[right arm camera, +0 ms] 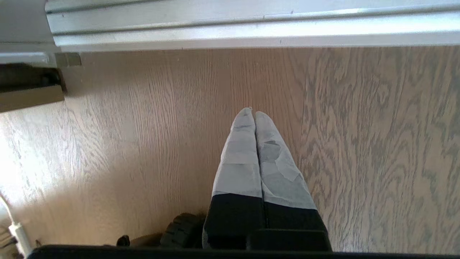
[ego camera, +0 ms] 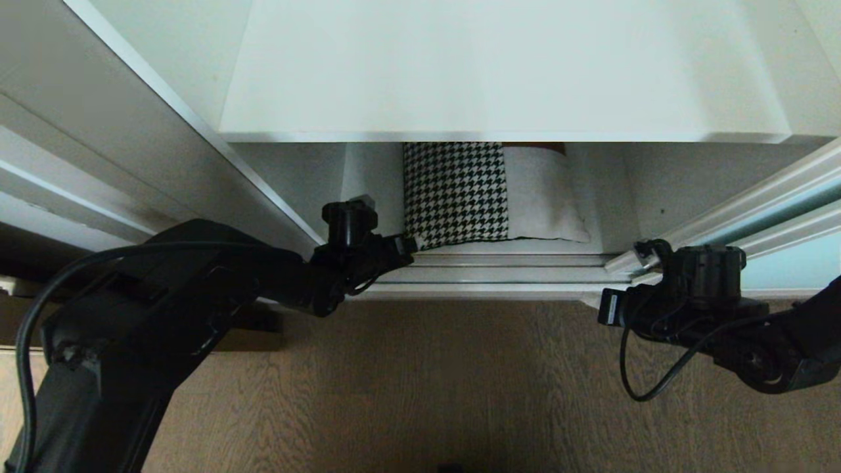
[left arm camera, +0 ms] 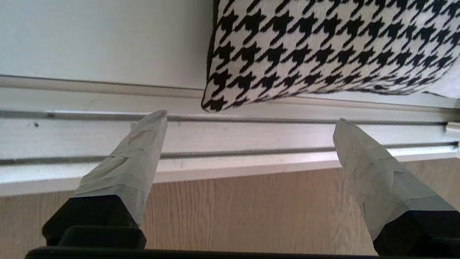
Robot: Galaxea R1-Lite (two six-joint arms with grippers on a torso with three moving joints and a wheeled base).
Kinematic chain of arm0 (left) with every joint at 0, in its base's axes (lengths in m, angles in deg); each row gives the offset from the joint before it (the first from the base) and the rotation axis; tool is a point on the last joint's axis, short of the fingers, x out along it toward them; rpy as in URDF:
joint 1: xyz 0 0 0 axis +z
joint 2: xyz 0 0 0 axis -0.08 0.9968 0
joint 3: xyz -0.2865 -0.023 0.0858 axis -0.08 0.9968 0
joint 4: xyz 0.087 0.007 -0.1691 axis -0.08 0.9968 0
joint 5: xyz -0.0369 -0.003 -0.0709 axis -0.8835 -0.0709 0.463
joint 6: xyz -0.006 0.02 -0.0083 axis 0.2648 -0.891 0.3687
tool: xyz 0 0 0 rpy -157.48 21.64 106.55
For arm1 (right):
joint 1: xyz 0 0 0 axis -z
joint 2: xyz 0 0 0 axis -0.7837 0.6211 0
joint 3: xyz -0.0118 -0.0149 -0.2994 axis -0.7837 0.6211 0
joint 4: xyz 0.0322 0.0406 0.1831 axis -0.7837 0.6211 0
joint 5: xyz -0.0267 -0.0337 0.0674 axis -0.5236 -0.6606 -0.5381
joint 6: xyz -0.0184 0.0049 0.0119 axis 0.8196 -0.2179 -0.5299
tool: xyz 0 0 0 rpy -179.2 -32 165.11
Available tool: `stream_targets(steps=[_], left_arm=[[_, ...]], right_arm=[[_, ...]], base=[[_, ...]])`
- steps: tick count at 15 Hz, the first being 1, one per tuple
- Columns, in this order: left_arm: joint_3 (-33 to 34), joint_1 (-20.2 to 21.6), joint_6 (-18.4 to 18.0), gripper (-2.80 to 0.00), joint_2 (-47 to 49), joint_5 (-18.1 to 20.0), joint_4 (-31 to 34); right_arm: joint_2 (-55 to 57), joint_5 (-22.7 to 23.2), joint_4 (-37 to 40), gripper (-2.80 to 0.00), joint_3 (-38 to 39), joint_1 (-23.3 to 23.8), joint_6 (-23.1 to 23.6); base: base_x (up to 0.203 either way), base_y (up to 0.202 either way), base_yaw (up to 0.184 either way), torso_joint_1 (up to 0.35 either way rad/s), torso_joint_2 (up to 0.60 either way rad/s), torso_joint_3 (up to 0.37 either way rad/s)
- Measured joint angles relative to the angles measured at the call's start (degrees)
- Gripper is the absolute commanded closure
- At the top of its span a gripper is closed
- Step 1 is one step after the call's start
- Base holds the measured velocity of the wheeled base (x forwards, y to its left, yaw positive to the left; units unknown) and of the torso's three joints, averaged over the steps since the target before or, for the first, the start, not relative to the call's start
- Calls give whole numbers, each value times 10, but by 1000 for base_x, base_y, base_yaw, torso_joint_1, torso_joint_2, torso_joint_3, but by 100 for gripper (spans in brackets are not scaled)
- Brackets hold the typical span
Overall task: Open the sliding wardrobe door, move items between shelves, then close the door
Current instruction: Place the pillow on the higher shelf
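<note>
My left arm (ego camera: 131,315) was a bulky matte black shell with a thick black cable looping along it, and my right arm (ego camera: 755,335) was black too, trailing a thinner looping cable and a small white-faced plug. The left gripper (left arm camera: 251,118) had tapered fingers (left arm camera: 133,165) wrapped in creased pale grey tape over black bases, and the right gripper (right arm camera: 253,115) was taped alike

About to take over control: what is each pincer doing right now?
Left pincer: open, empty, at the door track just short of the cushion.
Right pincer: closed, empty, over the floor.
</note>
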Motion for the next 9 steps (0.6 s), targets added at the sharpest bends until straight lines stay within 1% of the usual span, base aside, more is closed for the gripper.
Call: stream_targets(steps=[2,4,5,9], left_arm=[[-20,-1,-3,-280,20,-7,-16],[-55,-4,-9,-280,56,-25,-48],[-68,-5,-11,-280,70,-26,-58],[-138,-7,-11,-280,128,-9,-77]], right_arm=[[2,1,-10,0,2,0,0],[7,1,-24,0,5,0,-1],[8,1,-24,0,7,0,-1],[5,6,-24,0,9,0,-1]], base=[[0,0,0,0,0,0],[0,0,0,0,0,0],[0,0,0,0,0,0],[0,0,0,0,0,0]])
